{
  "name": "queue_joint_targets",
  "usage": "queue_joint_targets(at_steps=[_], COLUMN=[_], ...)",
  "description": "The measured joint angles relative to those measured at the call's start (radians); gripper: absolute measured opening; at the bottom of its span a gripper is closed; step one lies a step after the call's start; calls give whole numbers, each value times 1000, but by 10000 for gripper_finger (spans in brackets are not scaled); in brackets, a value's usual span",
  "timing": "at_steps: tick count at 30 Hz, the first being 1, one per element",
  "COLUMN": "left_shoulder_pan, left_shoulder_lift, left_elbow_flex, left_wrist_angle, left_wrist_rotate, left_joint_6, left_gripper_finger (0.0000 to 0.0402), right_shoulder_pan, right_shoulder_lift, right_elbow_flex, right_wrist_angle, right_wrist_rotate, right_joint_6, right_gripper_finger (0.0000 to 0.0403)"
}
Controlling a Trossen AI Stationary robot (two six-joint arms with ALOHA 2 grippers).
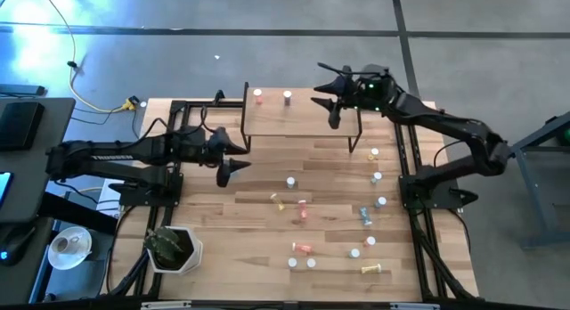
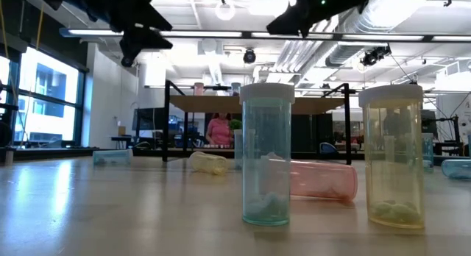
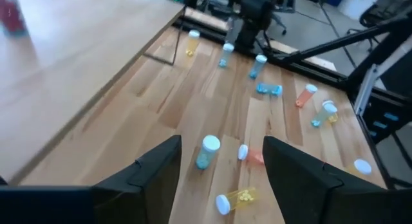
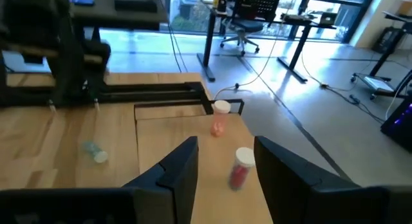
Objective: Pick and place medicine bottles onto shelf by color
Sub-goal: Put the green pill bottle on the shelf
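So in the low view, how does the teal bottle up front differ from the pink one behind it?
The teal bottle stands upright; the pink bottle lies on its side. The teal bottle is nearer the camera and partly hides the pink bottle. The teal bottle's white cap shows; the pink bottle's is hidden. Both are see-through tinted cylinders on the table.

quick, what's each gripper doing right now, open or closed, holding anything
Left gripper: open, empty, above the table beside the shelf.
Right gripper: open, empty, over the shelf.
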Motion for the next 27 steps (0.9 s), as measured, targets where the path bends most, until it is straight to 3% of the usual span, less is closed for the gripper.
queue_joint_targets(at_steps=[10, 27], left_shoulder_pan=[-9, -199], left_shoulder_lift=[102, 324], left_elbow_flex=[0, 0], left_wrist_angle=[15, 326], left_wrist_rotate=[-1, 0], left_joint_6=[-51, 27], left_gripper_finger=[210, 210], right_shoulder_pan=[0, 0], right_shoulder_lift=[-41, -40], right_elbow_flex=[0, 0], right_wrist_angle=[-89, -118], right_wrist_rotate=[0, 0], right_joint_6=[51, 55], right_gripper_finger=[142, 142])
